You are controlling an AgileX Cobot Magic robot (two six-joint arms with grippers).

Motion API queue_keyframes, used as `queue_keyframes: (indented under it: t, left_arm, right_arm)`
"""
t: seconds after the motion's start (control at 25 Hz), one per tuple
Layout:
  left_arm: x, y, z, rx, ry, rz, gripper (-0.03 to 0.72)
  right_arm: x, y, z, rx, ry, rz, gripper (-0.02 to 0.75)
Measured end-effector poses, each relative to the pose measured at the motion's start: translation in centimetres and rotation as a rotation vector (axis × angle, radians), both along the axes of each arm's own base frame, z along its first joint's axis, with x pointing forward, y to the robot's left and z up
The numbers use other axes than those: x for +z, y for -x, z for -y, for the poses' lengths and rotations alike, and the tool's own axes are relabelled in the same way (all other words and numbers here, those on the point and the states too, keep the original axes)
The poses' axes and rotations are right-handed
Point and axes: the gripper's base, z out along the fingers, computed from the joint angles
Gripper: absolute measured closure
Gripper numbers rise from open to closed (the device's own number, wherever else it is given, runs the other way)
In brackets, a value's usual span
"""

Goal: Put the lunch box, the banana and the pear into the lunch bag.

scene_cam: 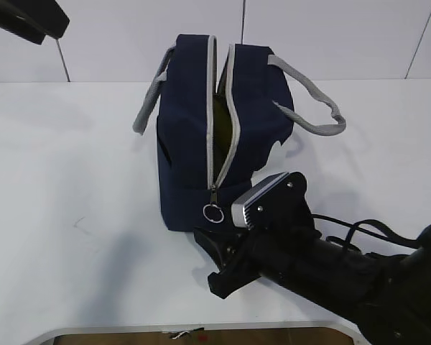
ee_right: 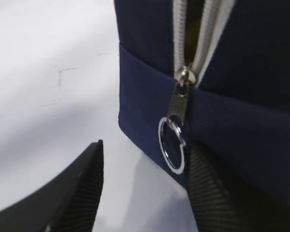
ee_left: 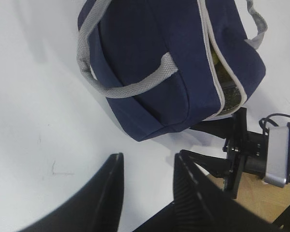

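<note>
The navy lunch bag (scene_cam: 190, 136) stands on the white table with its grey zipper open along the top and down the near end. A yellow-green patch (scene_cam: 220, 108) shows in the gap. I cannot tell whether it is the lunch box, the banana or the pear, and none of them lies outside the bag. The metal ring pull (ee_right: 172, 145) hangs at the zipper's lower end. My right gripper (ee_right: 146, 145) is open just in front of that end, its right finger beside the ring, holding nothing. High above the bag's left side, my left gripper (ee_left: 150, 157) is open and empty.
Two grey webbing handles (scene_cam: 312, 100) flop out to either side of the bag. The table's front edge (scene_cam: 201, 328) runs just behind my right arm (scene_cam: 345, 277). White table surface (scene_cam: 72, 187) spreads to the left of the bag.
</note>
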Motion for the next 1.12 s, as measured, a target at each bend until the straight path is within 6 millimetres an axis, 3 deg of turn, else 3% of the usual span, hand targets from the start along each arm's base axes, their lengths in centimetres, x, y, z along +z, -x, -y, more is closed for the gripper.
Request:
queue_keyframes:
  t: [0.36, 0.84, 1.12]
  left_arm:
    - [0.0, 0.0, 0.0, -0.001, 0.004, -0.001, 0.423]
    - [0.1, 0.0, 0.1, -0.003, 0.018, -0.004, 0.423]
    - [0.1, 0.1, 0.2, -0.004, 0.025, -0.006, 0.423]
  right_arm:
    - [-0.6, -0.6, -0.5, -0.002, 0.000, -0.001, 0.300]
    - [-0.5, -1.0, -0.2, -0.065, -0.031, 0.006, 0.491]
    - [-0.5, -1.1, -0.1, -0.083, -0.035, 0.002, 0.534]
